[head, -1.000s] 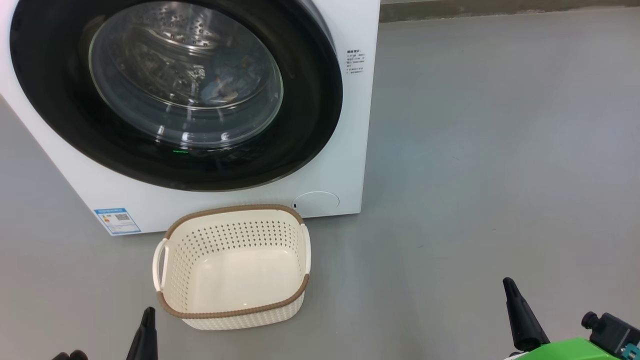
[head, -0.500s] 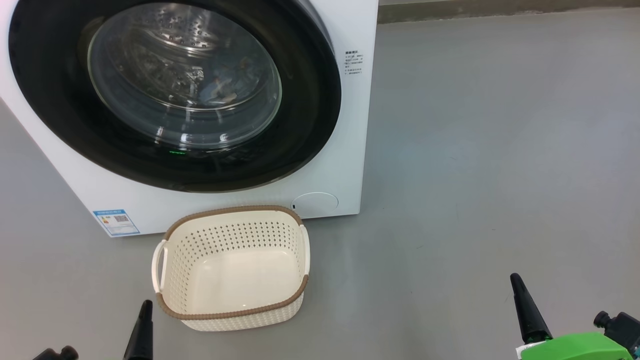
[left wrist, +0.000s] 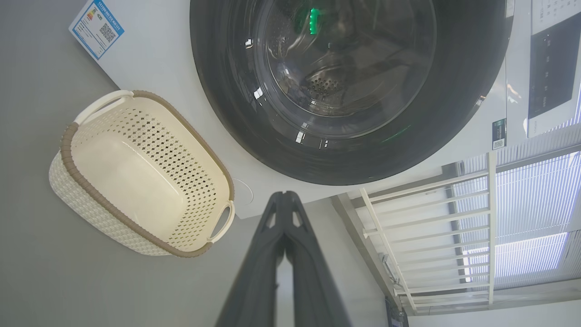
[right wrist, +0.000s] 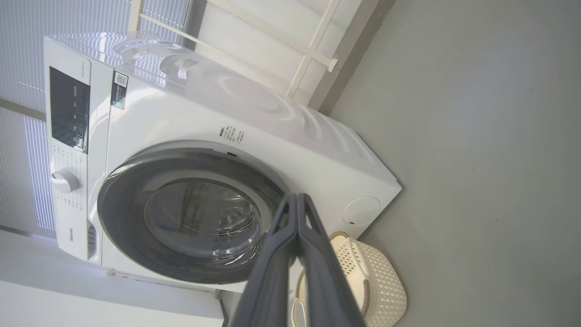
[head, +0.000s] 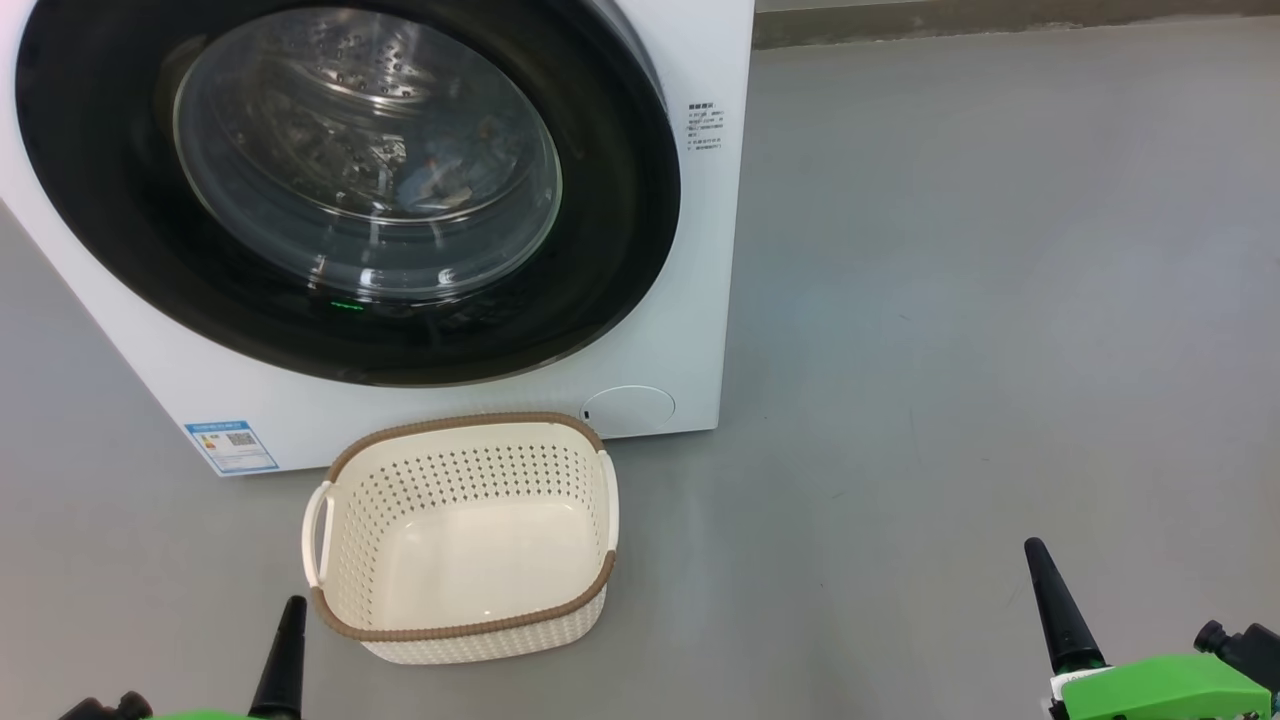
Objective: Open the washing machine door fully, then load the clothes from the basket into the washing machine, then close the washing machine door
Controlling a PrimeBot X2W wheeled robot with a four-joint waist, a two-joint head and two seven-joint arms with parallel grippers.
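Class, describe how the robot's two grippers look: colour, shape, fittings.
The left gripper and right gripper each have two long dark fingers tapering to a point, with triangular cut-outs near the tips. Behind the right one sit a bright green housing and a black knobbed fitting.

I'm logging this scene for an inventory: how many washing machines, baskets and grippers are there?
Washing machine: 1
Basket: 1
Grippers: 2, the left gripper and the right gripper
Total: 4
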